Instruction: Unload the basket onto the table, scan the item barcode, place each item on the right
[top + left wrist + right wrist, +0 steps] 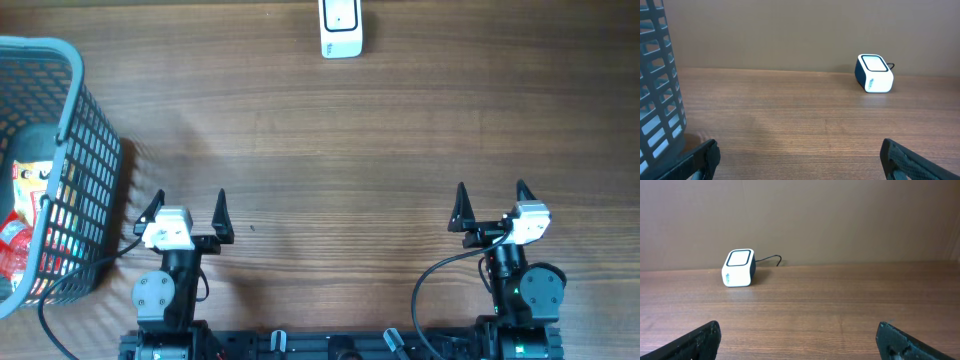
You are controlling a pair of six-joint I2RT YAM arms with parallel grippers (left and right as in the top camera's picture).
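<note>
Grey basket (90,180) of packets (25,215) left, white scanner (340,28) far edge

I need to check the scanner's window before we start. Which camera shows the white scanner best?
The right wrist view, narrowly: the scanner appears whole, with its window and cable clear. The left wrist view also shows it whole, off to the right. Overhead crops it at the frame's top edge.

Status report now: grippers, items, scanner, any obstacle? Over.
Left gripper open, empty. Right gripper open, empty. Packaged items in basket, untouched. Nothing blocks the barcode scanner.
</note>
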